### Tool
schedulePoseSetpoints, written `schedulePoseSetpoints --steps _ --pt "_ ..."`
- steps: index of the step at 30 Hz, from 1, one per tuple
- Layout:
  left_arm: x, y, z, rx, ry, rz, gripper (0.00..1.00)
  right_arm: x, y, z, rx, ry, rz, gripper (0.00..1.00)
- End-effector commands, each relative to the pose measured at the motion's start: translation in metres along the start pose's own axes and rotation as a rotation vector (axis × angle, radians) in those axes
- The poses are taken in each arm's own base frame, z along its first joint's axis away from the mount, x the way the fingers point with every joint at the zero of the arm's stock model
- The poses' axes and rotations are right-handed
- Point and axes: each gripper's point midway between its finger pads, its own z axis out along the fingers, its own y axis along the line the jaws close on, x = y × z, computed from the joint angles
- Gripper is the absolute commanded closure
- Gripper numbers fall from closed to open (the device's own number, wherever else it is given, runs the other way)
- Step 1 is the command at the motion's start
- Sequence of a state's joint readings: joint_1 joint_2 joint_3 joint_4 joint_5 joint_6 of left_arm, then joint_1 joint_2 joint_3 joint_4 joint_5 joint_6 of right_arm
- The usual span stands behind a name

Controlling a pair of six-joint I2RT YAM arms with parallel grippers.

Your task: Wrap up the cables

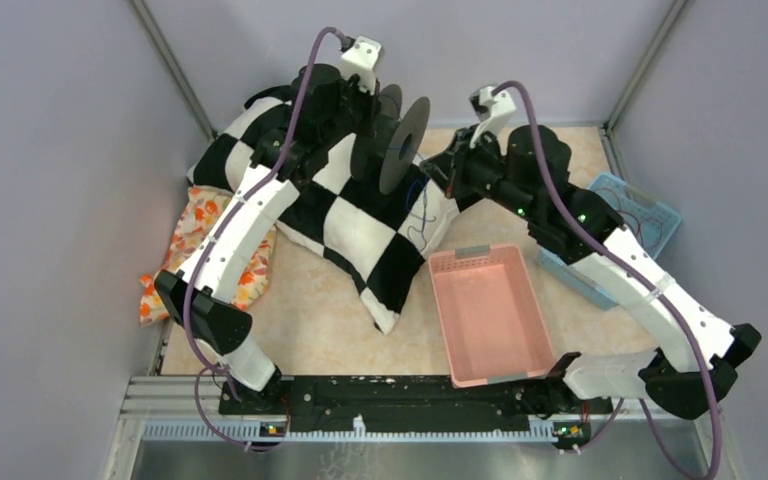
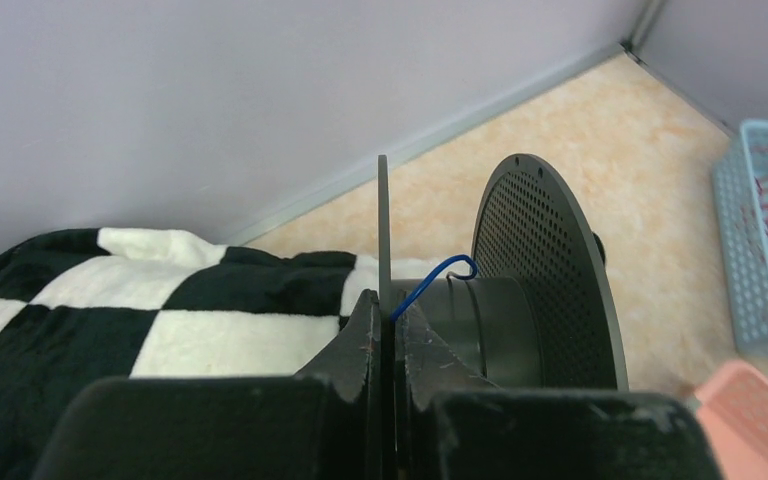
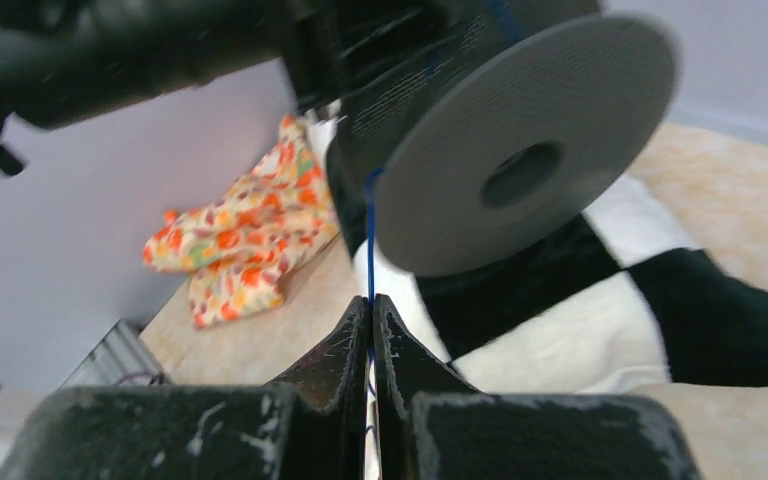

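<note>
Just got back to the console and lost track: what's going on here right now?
The left tool is clamped on one flange of the black spool, holding it above the checkered blanket. The right tool pinches the thin blue cable, which runs straight up to the spool's hub. The hub looks almost bare, so most of the wrapping seems to lie ahead.

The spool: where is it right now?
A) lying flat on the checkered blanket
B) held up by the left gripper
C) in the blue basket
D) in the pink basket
B: the left gripper is shut on one thin side disc of the spool, which hangs in the air above the blanket.
</note>
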State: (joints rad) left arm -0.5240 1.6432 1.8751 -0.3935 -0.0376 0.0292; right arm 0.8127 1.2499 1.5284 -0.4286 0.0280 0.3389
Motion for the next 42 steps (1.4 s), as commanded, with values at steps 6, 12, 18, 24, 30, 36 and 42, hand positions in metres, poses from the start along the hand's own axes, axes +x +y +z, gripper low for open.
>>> schedulePoseSetpoints --steps 6,12,18,24,30,36,42 --pt "-0.007 -0.050 -0.030 0.296 0.006 0.118 1.00 -0.042 -0.034 -0.019 0.077 -0.111 -0.061 1.00" --pt "0.009 -0.068 -0.043 0.431 0.051 0.175 1.00 -0.047 -0.075 -0.027 0.173 -0.127 -0.067 1.00" --pt "0.021 -0.093 -0.065 0.602 0.093 0.173 1.00 -0.034 -0.120 -0.036 0.255 -0.097 -0.044 1.00" --pt "0.028 -0.111 -0.082 0.736 0.134 0.154 1.00 -0.012 -0.160 -0.045 0.319 -0.076 0.013 1.00" --pt "0.016 -0.116 -0.094 0.769 0.090 0.156 1.00 0.012 -0.192 -0.055 0.357 -0.054 0.084 1.00" --pt "-0.006 -0.112 -0.100 0.780 0.016 0.131 1.00 0.039 -0.209 -0.053 0.383 -0.010 0.128 1.00" --pt "-0.037 -0.079 -0.109 0.788 -0.091 -0.016 1.00 0.067 -0.215 -0.051 0.375 0.028 0.169 1.00"
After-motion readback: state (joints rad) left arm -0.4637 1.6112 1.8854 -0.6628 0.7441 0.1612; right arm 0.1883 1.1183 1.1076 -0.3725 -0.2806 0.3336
